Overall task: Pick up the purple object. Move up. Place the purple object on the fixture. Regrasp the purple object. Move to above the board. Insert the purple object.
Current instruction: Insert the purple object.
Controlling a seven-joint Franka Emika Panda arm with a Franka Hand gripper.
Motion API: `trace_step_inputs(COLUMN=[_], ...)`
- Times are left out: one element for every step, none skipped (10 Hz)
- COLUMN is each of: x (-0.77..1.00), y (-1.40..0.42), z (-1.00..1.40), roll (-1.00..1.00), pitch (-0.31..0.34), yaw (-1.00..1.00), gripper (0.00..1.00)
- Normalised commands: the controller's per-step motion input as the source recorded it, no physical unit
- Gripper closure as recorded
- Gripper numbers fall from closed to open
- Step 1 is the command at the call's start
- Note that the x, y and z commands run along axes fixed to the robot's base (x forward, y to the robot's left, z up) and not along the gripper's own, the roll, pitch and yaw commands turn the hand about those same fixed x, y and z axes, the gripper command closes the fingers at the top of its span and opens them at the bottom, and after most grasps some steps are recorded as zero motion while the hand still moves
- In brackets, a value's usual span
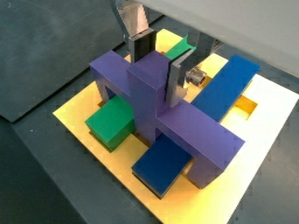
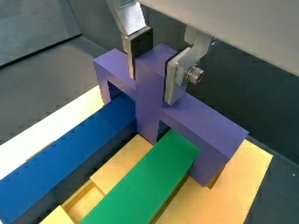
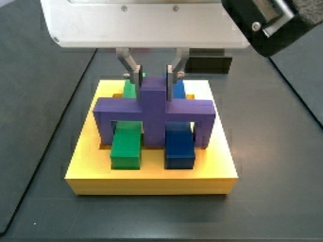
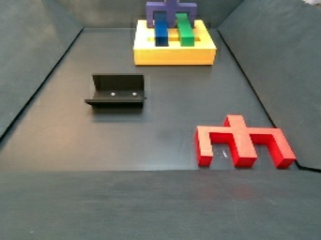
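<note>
Red piece (image 4: 245,142) lies flat on the dark floor, near right, well apart from everything. Fixture (image 4: 116,91) stands left of centre, nothing in it. Board (image 4: 175,52) sits far back, carrying green bar (image 3: 127,145) and blue bar (image 3: 180,147) side by side. Purple object (image 3: 155,107) stands upright on the board, crossbar running across both bars, legs down at their outer sides, stem pointing up. Gripper (image 2: 156,61) is above the board, jaws narrow, clamped on the stem. No readable writing anywhere.
</note>
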Motion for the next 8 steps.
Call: trace_step_inputs(x=[-0.01,0.00,0.00,0.00,0.00,0.00,0.00,0.24], y=[-0.08,-0.15,-0.10,-0.09,-0.01,0.00,-0.01,0.00], z=[0.09,0.00,-0.09,-0.19,-0.20,-0.20,-0.17,-0.12], roll=[0.15,0.26,0.27,0.25,0.22,0.15,0.13,0.17], pitch=[0.000,0.000,0.021,0.000,0.014,0.000,0.000,0.016], yaw=[0.15,0.12,0.02,0.00,0.00,0.00,0.00,0.03], gripper=[1.00,1.00,1.00,1.00,1.00,1.00,1.00,1.00])
